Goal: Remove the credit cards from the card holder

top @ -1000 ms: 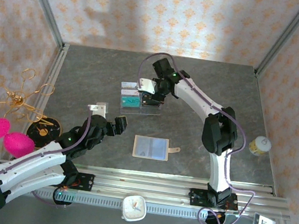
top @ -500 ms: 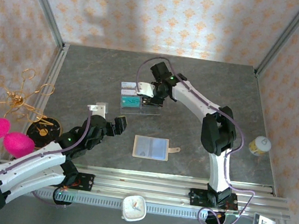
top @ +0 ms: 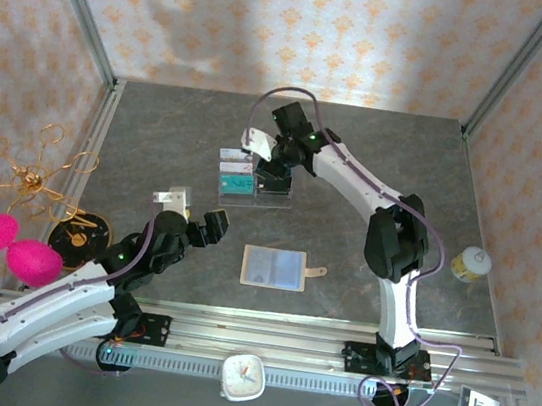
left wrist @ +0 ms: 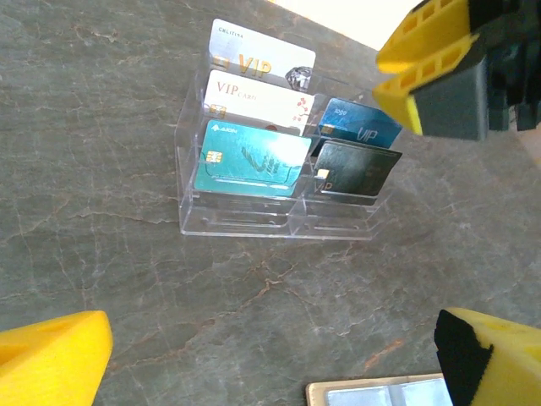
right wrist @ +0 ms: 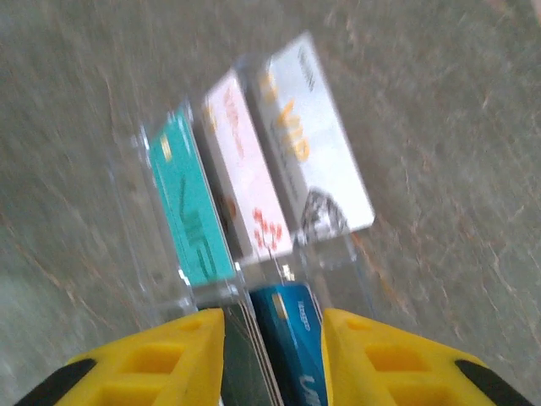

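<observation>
Straddling the dark blue card (right wrist: pixel 294 351), the right tool (right wrist: pixel 272 326) stands partly open.

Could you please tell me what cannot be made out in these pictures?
Card holder: left wrist view, cut by bottom edge; top view, too small to see any cards inside.
Blue card: right wrist view, blurred, lower end cut off.
Dark card: right wrist view, only a blurred sliver.

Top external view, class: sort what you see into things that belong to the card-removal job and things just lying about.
Job in hand:
credit cards
card holder
clear tray in which the cards stand

Lying about:
pink pom-poms
gold wire ornament
white clock
small jar
black dish
</observation>
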`<move>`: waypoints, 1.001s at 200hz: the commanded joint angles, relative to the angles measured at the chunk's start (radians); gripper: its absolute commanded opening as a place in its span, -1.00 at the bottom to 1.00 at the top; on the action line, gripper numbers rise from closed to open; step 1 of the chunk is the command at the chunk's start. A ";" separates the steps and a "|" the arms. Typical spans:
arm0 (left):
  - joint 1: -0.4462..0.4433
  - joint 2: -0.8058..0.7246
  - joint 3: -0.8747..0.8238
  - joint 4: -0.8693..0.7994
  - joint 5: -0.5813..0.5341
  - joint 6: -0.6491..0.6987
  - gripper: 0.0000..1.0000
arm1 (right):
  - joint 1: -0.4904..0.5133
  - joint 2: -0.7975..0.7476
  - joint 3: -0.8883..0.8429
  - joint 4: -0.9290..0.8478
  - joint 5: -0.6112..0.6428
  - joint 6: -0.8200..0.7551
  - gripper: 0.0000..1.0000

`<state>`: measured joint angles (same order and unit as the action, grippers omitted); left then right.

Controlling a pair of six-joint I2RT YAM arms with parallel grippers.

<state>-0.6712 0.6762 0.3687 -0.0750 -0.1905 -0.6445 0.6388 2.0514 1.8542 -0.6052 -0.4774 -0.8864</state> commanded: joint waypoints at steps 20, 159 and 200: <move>0.007 -0.086 -0.061 0.070 0.016 -0.074 0.99 | 0.038 -0.174 -0.204 0.344 -0.098 0.508 -0.31; 0.009 0.039 -0.150 0.123 0.183 -0.127 0.75 | 0.444 -0.408 -0.918 0.340 0.545 1.179 -0.22; 0.009 0.021 -0.161 0.115 0.191 -0.127 0.75 | 0.514 -0.338 -0.897 0.308 0.599 1.214 -0.20</move>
<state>-0.6712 0.7147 0.2253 0.0200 -0.0154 -0.7628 1.1282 1.6768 0.9497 -0.2436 0.0322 0.2779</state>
